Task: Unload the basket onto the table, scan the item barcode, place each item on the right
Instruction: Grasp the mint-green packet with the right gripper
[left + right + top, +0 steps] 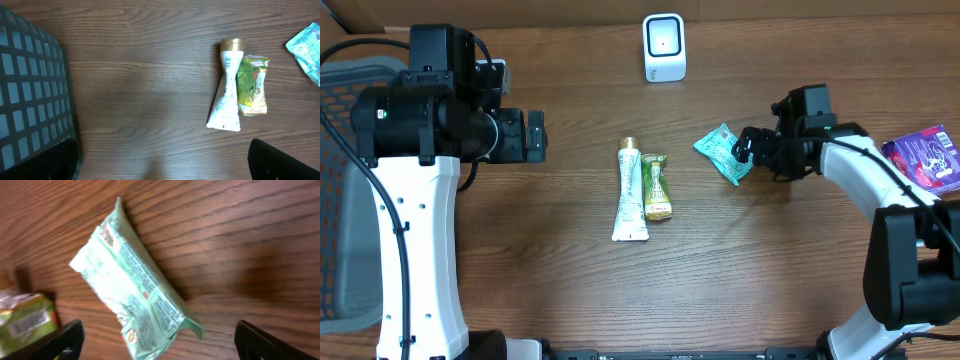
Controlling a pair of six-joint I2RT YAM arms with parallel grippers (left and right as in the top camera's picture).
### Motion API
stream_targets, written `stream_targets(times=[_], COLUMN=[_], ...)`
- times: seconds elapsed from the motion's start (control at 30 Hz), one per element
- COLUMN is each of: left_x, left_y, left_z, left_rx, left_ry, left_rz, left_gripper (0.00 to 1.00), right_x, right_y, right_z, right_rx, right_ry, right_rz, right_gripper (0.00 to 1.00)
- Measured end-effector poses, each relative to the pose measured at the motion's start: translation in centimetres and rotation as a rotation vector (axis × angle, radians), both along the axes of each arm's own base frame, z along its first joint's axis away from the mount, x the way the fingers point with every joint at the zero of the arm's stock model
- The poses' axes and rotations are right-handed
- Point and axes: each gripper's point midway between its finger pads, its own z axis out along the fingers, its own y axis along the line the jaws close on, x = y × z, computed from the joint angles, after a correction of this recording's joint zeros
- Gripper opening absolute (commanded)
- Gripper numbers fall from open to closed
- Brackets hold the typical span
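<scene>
So the right gripper (pixel 744 150) is down low over the brown wood-grain table (pixel 770 260), right at the mint-green crinkly plastic packet (pixel 718 147). In the right wrist view its two dark fingers (pixel 65 340) sit way out at the bottom corners. The jaws are spread wide and gripping nothing. The packet (pixel 132 285) lies flat on the wood just ahead of them, running diagonally, with a side covered in fine print facing up. I can't make out a barcode on it, too blurry.

From overhead that packet sits right of centre. The white boxy barcode scanner (pixel 664 47) stands at the far edge of the table, well apart from the packet and a bit to its left.

Middle of the table: a white squeeze tube with a gold cap (pixel 631 190) lying flat, cap pointing to the far edge. A yellow-green foil sachet (pixel 656 187) is pressed against its right side. Both show up in the left wrist view too, touching each other.

The left gripper (pixel 536 135) hangs over the left part of the table, jaws fully spread and nothing between them. A grey plastic mesh basket (pixel 340 180) sits at the left edge, and its grid wall (pixel 30 100) fills the left of that wrist view.

Over on the far right there's a purple glossy pouch (pixel 925 157), just beyond the right arm.
</scene>
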Motion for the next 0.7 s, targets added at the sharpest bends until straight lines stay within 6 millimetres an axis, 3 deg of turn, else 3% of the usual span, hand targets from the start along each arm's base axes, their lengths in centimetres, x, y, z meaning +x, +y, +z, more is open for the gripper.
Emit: stream_targets(times=[0.1,0.23,0.47,0.7], left_x=[0.0,0.0,0.0,0.0], left_y=[0.0,0.0,0.0,0.0], left_z=[0.0,0.0,0.0,0.0], left_rx=[0.000,0.000,0.000,0.000], left_ry=[0.000,0.000,0.000,0.000], left_rz=[0.000,0.000,0.000,0.000], left_gripper=[1.00,1.00,0.99,0.99], right_x=[-0.6,-1.9,-2.5,-1.5], right_y=[-0.1,-0.2,1.3,1.3], right_z=[0.3,-0.1,-1.9,-3.4], right_rx=[0.065,0.124,0.112,0.137], right_ry=[0.076,0.215,0.246,0.163], right_rz=[-0.085,-0.272,-0.402,-0.444], right_gripper=[0.63,0.62,0.61,0.47])
